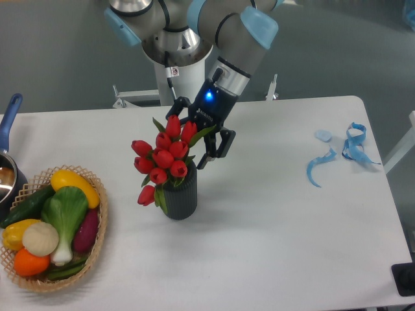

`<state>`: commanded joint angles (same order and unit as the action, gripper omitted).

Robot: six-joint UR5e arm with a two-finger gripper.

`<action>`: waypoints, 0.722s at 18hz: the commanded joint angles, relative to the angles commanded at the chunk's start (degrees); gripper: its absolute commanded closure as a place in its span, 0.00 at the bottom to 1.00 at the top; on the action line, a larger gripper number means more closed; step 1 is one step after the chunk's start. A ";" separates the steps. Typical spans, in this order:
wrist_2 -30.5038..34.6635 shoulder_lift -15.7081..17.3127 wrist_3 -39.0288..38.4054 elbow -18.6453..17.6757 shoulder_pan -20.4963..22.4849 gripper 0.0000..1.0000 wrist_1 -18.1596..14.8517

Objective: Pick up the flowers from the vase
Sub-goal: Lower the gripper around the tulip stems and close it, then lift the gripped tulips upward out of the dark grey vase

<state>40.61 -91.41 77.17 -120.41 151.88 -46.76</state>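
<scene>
Closing on the flowers (163, 159) takes care — the gripper (198, 137) hangs open around the upper buds; better to clamp stems above the vase (179, 196), then lift straight.

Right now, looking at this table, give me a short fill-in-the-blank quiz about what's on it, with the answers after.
1. The tulips stand in a dark ribbed ____.
2. The tulip buds are ____ in colour.
3. The vegetables lie in a wicker ____ at the table's left edge.
4. The scraps of ribbon on the right are ____.
The claw sits right behind the tulips.

Answers: vase, red, basket, blue
</scene>
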 joint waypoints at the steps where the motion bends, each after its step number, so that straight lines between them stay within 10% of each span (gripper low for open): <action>1: -0.18 -0.44 -0.09 0.44 -0.18 0.00 0.00; 7: -1.67 -2.29 0.00 1.06 -0.70 0.00 0.26; 13: -2.99 -2.29 -0.09 1.49 -0.62 0.39 0.35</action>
<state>37.62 -93.69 77.08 -118.92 151.26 -46.41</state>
